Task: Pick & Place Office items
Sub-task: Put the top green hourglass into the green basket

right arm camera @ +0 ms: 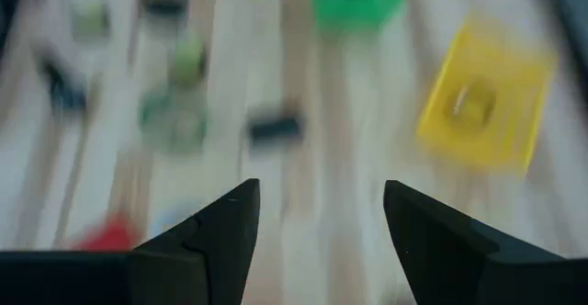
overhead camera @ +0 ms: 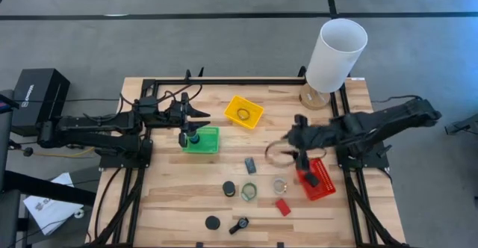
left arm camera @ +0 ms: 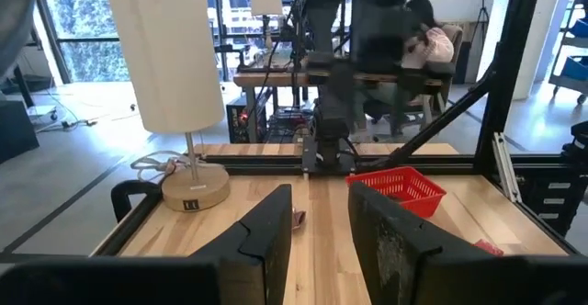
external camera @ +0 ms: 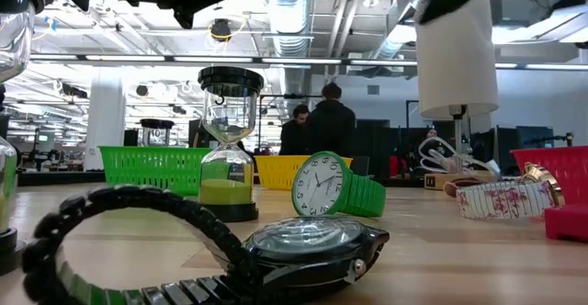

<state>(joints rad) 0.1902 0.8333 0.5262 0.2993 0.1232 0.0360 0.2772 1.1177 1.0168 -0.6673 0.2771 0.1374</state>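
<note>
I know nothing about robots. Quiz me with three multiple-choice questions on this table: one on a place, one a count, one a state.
1. Which tray lies nearest the right hand? A. green B. yellow C. the red tray
2. How many mesh trays are on the table? A. two B. three C. five
3. The right hand's fingers are: A. spread and empty B. shut on a watch C. shut on a pen

Answers: 1 C, it sits right by that hand. 2 B, the green tray, yellow tray and red tray. 3 A, bare table shows between them.

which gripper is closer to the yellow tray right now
Left. The left gripper hangs over the green tray, just beside the yellow tray; the right gripper hangs farther off, by the red tray.
</note>
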